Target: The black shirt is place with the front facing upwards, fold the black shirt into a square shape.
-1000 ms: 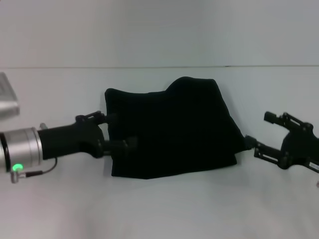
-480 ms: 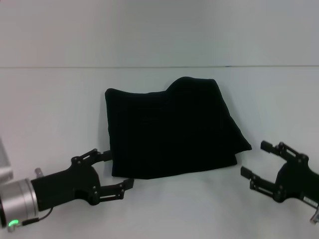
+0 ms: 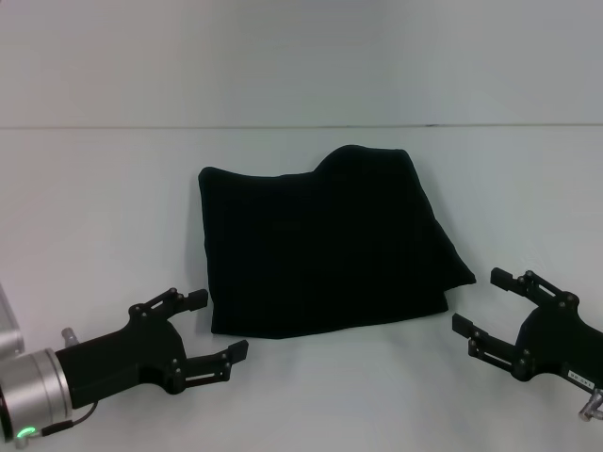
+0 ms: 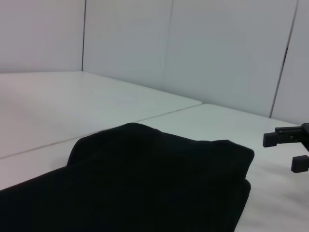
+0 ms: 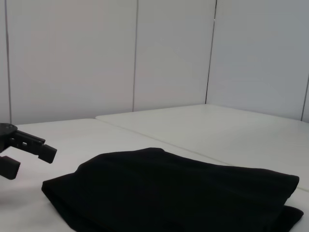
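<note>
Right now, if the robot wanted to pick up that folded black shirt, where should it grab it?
Probably at the near corners of the black shirt, coming in low from the front. It lies flat, and both open grippers, left gripper and right gripper, sit just off those corners.

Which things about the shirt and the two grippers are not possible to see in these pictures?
- Black shirt: its lettering and neck label show in no view; only plain black cloth is visible in the folded bundle.
- Shirt's underside and inner layers: hidden by its own folds.
- Left wrist view: shirt cut off by the picture's edge; the left gripper itself is not shown there.
- Right wrist view: the right gripper is likewise not shown.
</note>
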`<state>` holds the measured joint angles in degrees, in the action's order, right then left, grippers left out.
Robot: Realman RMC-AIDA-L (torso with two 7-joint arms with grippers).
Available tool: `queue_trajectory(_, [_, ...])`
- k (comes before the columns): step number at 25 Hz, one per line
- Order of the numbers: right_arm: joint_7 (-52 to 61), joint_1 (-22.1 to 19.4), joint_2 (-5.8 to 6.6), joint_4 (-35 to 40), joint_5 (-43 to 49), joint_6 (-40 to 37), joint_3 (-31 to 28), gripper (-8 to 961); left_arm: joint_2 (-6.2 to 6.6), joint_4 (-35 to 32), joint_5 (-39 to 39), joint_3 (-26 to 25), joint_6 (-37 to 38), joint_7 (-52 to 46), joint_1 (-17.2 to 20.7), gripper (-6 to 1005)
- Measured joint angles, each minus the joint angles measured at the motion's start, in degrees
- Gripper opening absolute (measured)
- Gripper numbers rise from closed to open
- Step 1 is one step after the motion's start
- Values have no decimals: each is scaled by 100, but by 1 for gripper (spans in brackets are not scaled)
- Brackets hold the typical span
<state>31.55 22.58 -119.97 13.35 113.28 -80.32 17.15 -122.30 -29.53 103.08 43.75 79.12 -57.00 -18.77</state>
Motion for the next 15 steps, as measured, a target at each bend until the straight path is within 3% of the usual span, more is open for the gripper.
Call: queue_trajectory(15, [14,18,0,-36,1,-35,-72,851,-18,15,-14,2,46,-23,-74,952])
